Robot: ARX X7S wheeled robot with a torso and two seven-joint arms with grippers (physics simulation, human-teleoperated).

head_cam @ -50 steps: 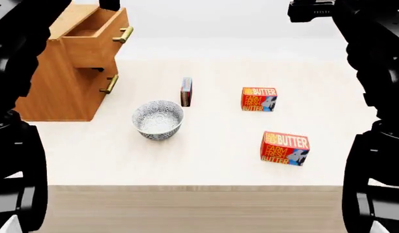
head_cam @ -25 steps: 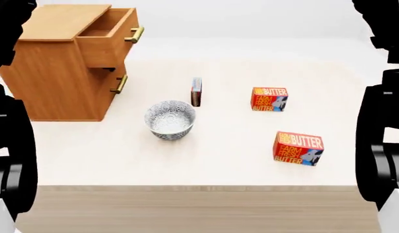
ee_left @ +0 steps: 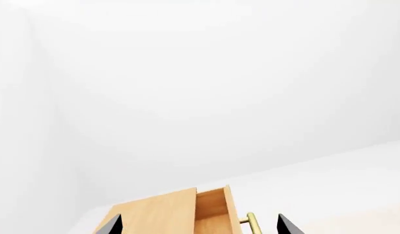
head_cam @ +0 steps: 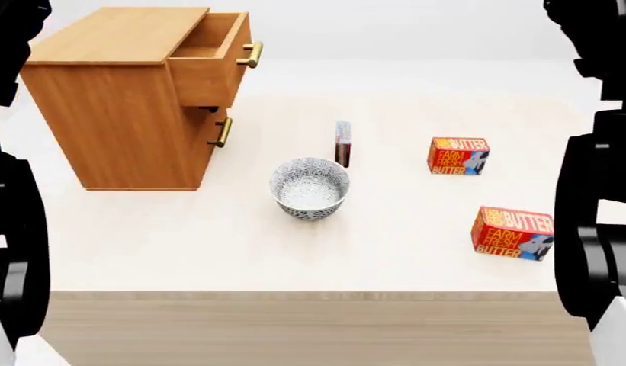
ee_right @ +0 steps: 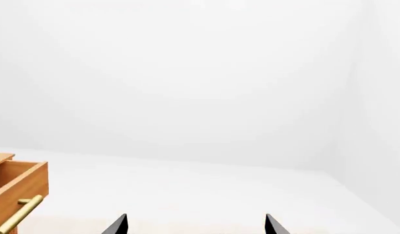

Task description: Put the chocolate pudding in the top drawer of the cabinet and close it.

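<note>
The chocolate pudding stands on its thin edge at mid-table, just behind a patterned bowl. The cabinet stands at the far left with its top drawer pulled open and its brass handle facing right. The drawer also shows in the left wrist view and the right wrist view. My left gripper is open, raised high, with only its fingertips showing. My right gripper is open and empty, also raised. Both arms sit at the head view's edges, far from the pudding.
A patterned grey-white bowl stands in front of the pudding. Two red-orange butter boxes stand at the right, one further back and one nearer. The lower drawer handle is under the open drawer. The table's front edge runs across the bottom.
The head view has shifted, so the cabinet, bowl, pudding and butter boxes all sit further right in the picture. The arms have drawn back to the view's edges. Nothing on the table has moved.
</note>
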